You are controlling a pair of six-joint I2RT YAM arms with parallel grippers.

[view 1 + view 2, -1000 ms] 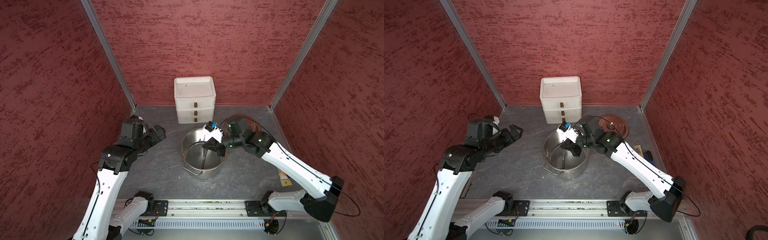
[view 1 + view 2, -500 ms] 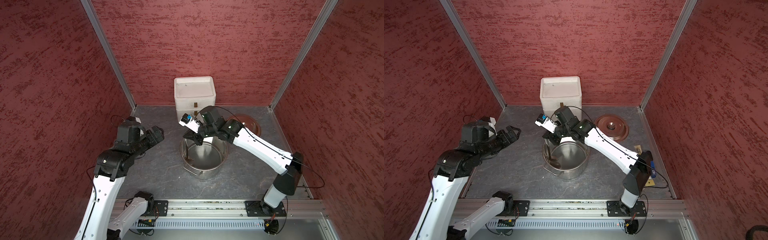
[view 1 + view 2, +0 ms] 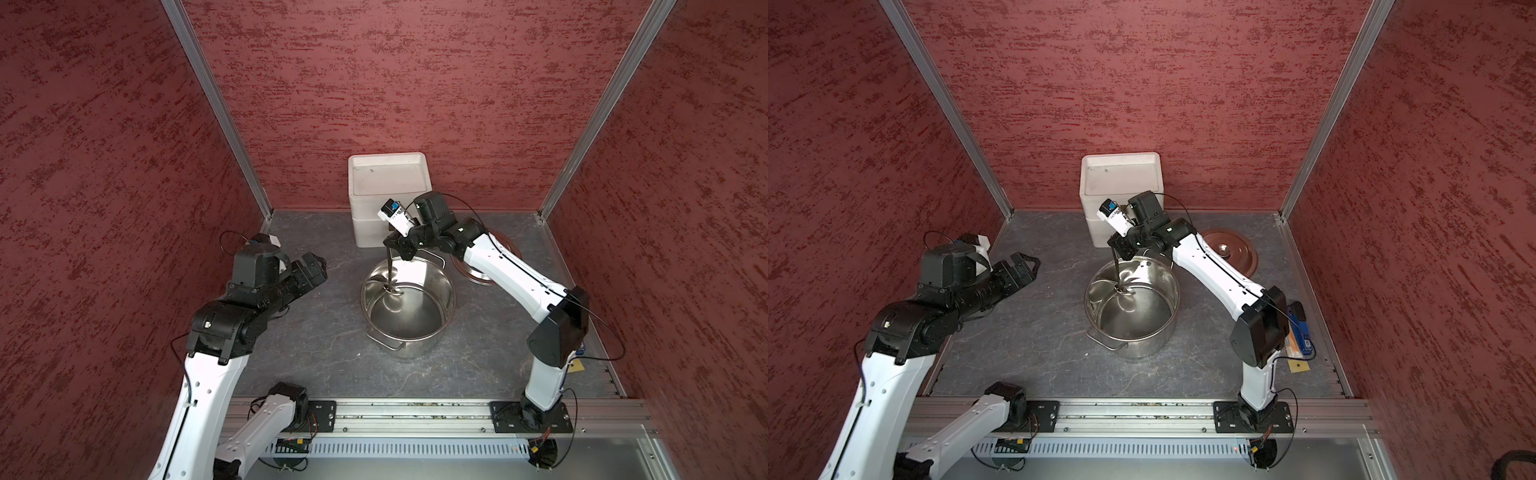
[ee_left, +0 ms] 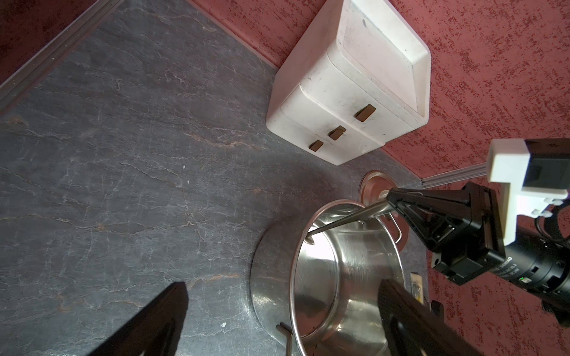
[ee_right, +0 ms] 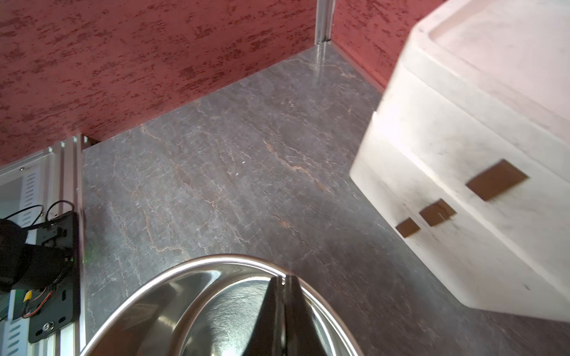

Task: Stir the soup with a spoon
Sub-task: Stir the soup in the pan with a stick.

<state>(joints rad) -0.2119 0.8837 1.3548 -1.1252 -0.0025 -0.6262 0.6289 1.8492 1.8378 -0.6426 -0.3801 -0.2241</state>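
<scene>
A steel pot (image 3: 432, 291) (image 3: 1158, 286) stands mid-table. Its inside looks like bare shiny metal and I see no soup in it. My right gripper (image 3: 392, 246) (image 3: 1118, 246) hangs over the pot's far rim, shut on the top of the spoon (image 3: 390, 270) (image 3: 1117, 272). The dark slender spoon points steeply down, its bowl near the pot's bottom at the far left side. The left wrist view shows the spoon (image 4: 348, 219) slanting into the pot (image 4: 364, 255). In the right wrist view the shut gripper (image 5: 282, 280) sits over the pot's rim (image 5: 216, 259). My left gripper (image 3: 316, 266) (image 3: 1026, 266) (image 4: 282, 286) stands open, left of the pot, holding nothing.
A white drawer box (image 3: 388, 183) (image 3: 1121, 183) stands against the back wall, close behind the right gripper. A reddish-brown lid (image 3: 1227, 251) lies right of the pot, behind the right arm. Small orange and blue items (image 3: 1298, 332) lie at the right edge. The arms' rail (image 3: 395, 415) runs along the front.
The right gripper has swept the spoon round inside the pot, from the near side to the left side and now to the far rim. The left arm barely shifted and stays open.
</scene>
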